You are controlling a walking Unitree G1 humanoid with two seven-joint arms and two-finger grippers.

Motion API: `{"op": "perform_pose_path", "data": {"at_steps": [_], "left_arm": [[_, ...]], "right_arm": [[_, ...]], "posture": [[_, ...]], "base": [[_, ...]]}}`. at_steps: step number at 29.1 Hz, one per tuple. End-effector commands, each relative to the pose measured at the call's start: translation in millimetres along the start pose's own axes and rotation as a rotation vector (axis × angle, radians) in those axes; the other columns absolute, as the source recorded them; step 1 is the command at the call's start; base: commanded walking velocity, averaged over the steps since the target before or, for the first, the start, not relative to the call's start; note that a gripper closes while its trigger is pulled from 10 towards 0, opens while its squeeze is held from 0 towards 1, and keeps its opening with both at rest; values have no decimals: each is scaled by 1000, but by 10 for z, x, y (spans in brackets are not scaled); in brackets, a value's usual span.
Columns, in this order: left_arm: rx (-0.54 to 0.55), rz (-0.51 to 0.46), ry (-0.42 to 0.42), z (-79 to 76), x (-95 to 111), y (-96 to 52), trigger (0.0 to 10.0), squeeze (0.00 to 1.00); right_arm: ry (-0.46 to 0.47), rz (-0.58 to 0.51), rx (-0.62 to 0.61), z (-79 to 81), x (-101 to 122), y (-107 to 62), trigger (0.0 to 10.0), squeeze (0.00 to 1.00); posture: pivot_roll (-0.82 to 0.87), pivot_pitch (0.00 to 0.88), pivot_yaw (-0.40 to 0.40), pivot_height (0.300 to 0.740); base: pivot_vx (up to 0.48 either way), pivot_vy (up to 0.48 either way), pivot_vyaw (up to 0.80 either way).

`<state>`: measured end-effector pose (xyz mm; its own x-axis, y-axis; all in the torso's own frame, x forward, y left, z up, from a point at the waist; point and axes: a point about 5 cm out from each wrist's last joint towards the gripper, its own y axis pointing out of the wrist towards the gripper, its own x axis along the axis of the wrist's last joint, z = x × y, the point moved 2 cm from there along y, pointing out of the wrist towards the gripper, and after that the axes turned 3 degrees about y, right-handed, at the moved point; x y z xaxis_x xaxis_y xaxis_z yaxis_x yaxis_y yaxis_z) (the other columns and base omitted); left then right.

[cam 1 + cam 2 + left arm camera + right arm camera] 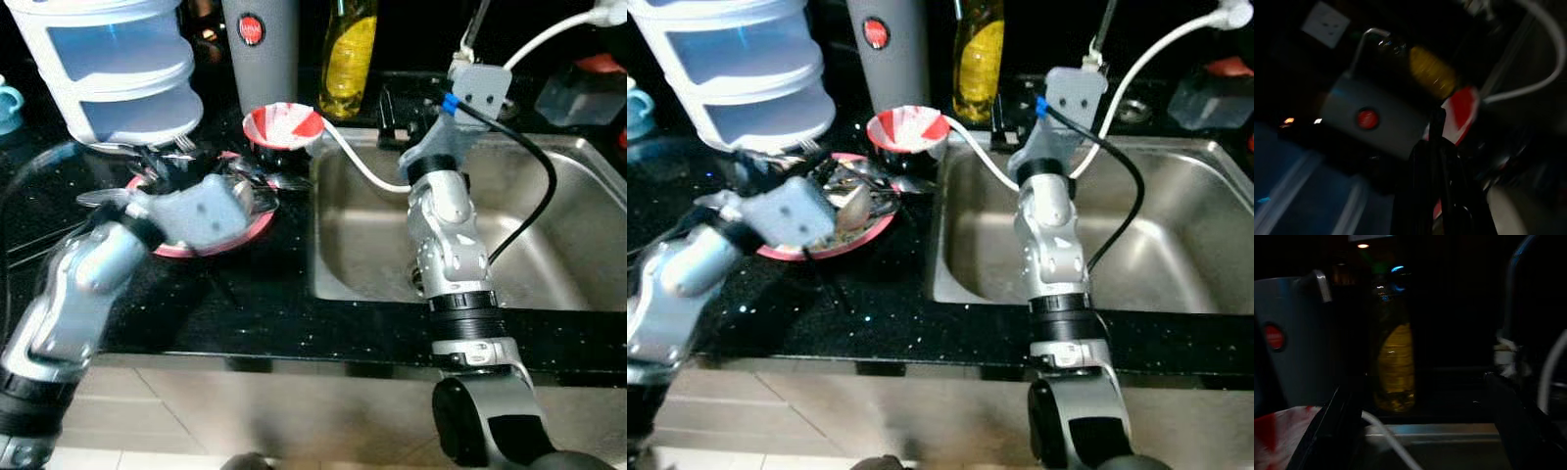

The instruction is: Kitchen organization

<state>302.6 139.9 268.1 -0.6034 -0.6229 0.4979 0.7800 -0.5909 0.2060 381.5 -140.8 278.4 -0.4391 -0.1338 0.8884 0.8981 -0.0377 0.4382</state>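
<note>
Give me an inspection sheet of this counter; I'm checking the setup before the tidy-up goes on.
Surface: black speckled counter beside a steel sink.
Job's things: pink-rimmed plate piled with cutlery; red-and-white bowl behind it.
Clutter: white tiered container, grey canister, yellow bottle.
Grippers: left gripper over the plate, fingers together; right gripper open above the sink's back edge.
Cables: white cable running from the bowl into the sink; black cable on the right arm.
Surroundings: dark, unclear.
</note>
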Motion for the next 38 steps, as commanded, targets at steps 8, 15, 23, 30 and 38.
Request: {"op": "perform_pose_path", "data": {"at_steps": [8,15,23,30,38], "left_arm": [[-29,-153,126,-24,281,492,10000,0],[-48,-302,-122,-79,652,836,10000,0],[-293,-156,-718,-596,578,1042,10000,1000],[-202,55,-826,-584,263,1051,10000,1000],[49,105,-884,44,310,972,10000,0]], "right_arm": [[-67,-65,-134,-364,178,-6,10000,0],[-129,-97,-253,-694,281,-99,10000,0],[-145,-101,-272,-726,299,-180,10000,0],[-143,-89,-253,-685,290,-161,10000,0],[-127,-90,-165,-523,313,-85,10000,0]], "posture": [[62,0,99,740],[17,0,142,740],[-6,0,160,740],[11,0,140,740],[33,0,113,740]], "base": [[0,0,0],[0,0,0],[0,0,0],[0,0,0],[0,0,0]]}}
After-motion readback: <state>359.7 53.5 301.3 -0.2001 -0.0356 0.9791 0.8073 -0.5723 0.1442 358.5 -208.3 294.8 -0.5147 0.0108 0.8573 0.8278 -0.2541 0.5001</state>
